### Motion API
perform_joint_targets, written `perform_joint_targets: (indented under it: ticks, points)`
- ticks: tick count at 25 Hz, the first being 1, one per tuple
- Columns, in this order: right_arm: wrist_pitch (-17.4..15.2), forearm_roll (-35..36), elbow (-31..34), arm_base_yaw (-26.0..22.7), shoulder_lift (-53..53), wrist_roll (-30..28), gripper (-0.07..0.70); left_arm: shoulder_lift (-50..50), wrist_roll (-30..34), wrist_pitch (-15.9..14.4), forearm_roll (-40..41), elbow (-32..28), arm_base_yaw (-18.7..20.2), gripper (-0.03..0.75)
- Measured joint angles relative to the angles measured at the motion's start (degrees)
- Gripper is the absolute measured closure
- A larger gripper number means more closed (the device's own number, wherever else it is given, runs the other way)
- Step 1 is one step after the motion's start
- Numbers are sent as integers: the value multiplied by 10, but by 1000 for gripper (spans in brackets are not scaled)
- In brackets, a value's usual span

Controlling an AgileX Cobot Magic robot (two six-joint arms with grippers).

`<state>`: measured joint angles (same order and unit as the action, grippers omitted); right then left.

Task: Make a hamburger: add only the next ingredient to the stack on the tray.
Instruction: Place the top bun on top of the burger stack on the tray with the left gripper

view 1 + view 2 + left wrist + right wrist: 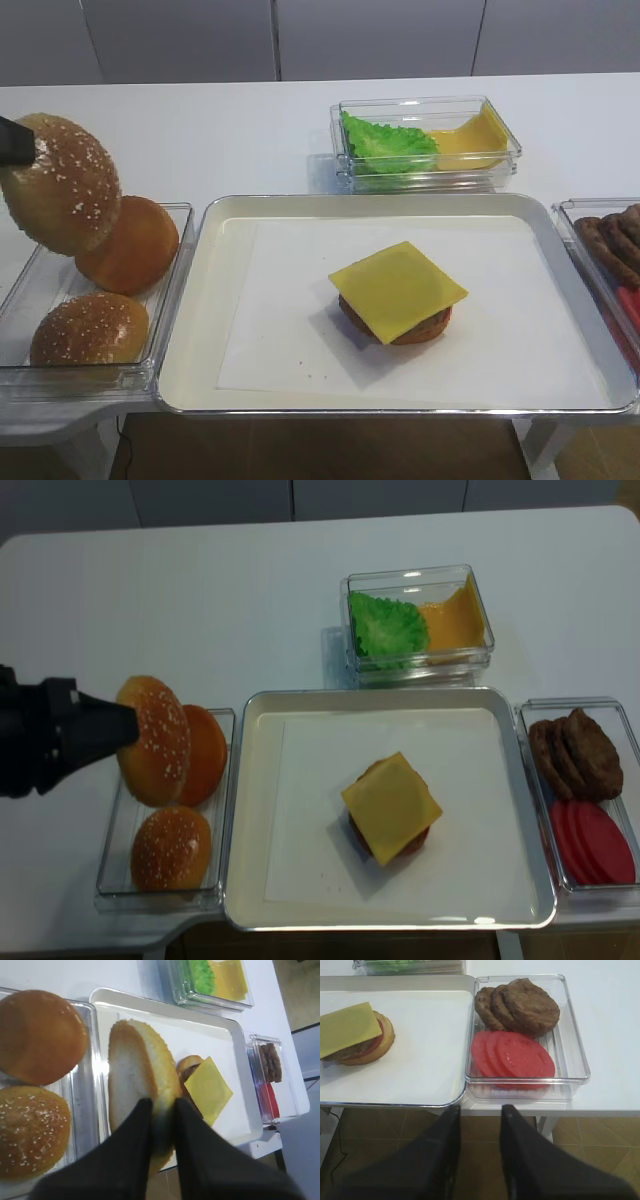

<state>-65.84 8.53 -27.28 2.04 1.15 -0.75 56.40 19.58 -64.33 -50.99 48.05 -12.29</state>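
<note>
Golden seeded bun top pinched edgewise in left gripper; right gripper parted, empty.

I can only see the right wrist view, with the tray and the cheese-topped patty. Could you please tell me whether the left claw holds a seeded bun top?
Observer: Yes. The left claw is shut on a seeded bun top, pinching its edge so that it hangs tilted on its side.
Operator: Thank you. Is it over the stack?
Observer: No. It hangs above the clear bun tub to the left of the tray. The stack has no top bun on it yet.
Operator: What else lies in that tub?
Observer: One smooth bun and one other seeded bun.
</note>
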Motion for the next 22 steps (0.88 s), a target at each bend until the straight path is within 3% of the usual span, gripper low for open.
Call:
perform_joint_targets:
  ticks: [4, 8, 16, 22]
  points:
    - [0, 0, 0, 0, 0, 0, 423, 0, 10, 3, -28, 0, 33, 621]
    - [0, 0, 0, 0, 0, 0, 423, 0, 12, 33, -55, 0, 97, 623]
    - [0, 0, 0, 0, 0, 0, 423, 7, 13, 166, -118, 0, 250, 624]
    - [0, 0, 0, 0, 0, 0, 423, 68, 30, 230, -167, 0, 351, 628]
